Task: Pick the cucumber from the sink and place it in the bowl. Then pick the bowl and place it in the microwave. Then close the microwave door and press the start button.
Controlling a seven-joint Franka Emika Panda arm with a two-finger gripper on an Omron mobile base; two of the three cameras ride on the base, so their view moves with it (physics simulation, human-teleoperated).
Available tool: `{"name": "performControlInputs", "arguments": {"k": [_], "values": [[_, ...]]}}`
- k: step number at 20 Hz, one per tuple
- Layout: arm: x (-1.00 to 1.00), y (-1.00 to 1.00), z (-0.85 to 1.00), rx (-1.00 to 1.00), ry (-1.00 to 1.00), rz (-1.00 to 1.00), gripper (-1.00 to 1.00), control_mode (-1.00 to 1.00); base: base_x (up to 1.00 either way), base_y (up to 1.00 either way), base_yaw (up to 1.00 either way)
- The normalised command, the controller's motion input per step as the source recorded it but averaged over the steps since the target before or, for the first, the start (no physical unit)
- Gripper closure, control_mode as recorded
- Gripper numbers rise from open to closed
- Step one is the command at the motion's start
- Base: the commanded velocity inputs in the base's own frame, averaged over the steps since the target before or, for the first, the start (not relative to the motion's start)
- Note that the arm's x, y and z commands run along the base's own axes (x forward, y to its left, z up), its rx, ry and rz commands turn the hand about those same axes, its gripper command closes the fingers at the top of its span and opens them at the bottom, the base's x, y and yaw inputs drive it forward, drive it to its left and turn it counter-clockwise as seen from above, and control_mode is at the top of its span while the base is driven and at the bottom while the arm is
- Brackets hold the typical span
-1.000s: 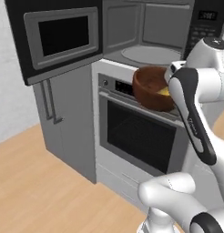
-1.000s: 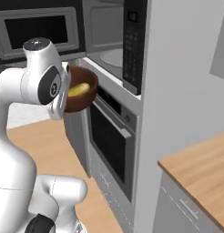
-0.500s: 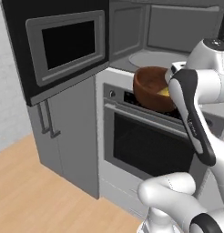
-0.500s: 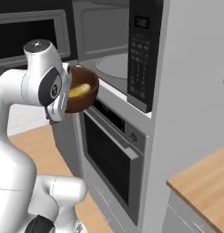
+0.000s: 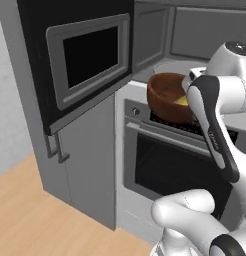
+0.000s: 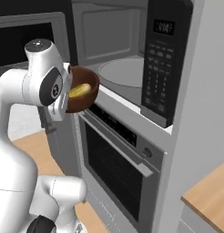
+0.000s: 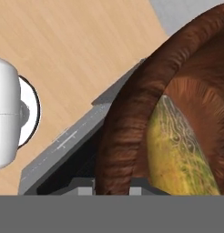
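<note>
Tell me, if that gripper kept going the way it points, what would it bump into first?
The gripper points down, clamped on the bowl's rim. Beyond it, the oven's front edge probably comes first, then the wooden floor; depth is unclear.

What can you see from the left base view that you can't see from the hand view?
The left base view takes in the open microwave door with its dark window, the microwave cavity behind the bowl, and the oven below.

The hand view looks close along the jaws, which sit either side of the bowl's wall, and shows the wooden floor far beneath.

Both show the brown bowl held up in the air with the yellow cucumber lying inside.
</note>
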Motion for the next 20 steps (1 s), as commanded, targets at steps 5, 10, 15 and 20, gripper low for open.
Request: {"name": "performControlInputs", "arguments": {"k": [5, 10, 15, 20], "values": [[0.00, 0.00, 0.00, 0.00, 0.00, 0.00, 1.00, 1.00, 0.51, 0.03, -0.18], [0.00, 0.00, 0.00, 0.00, 0.00, 0.00, 1.00, 1.00, 0.05, 0.00, -0.23], [0.00, 0.00, 0.00, 0.00, 0.00, 0.00, 1.00, 1.00, 0.00, 0.01, -0.13], [0.00, 0.00, 0.00, 0.00, 0.00, 0.00, 1.00, 1.00, 0.00, 0.00, -0.02]]}}
